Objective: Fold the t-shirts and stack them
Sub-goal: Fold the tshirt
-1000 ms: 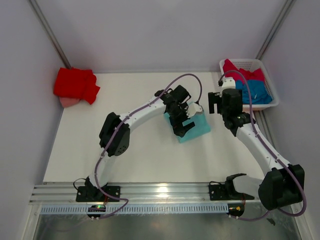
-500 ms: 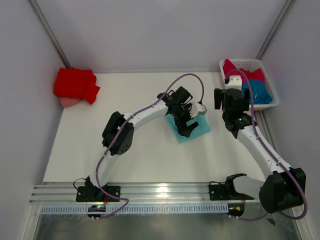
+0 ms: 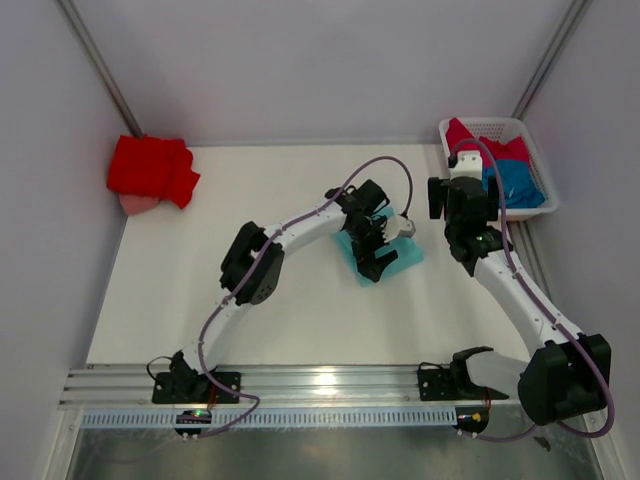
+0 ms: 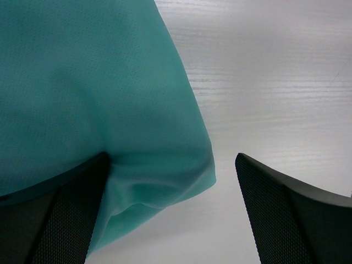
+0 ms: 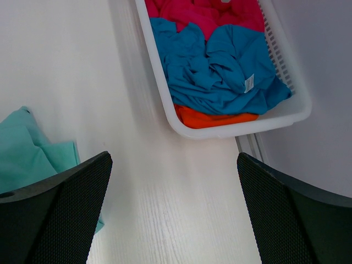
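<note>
l gripper (image 4: 171, 176) wide at mint-teal tee (image 4: 82, 82) (r gripper (image 5: 173, 170) wide too)

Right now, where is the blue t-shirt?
Top view, far right: the blue t-shirt lies crumpled in the white basket, beside the crimson-pink t-shirt.

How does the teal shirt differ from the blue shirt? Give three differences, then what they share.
Colour: the teal shirt is mint-green, the blue shirt deeper blue. Place: the teal shirt lies on the table; the blue shirt sits in the basket. State: the teal shirt is folded compact; the blue shirt is crumpled. Both are plain soft cloth.
</note>
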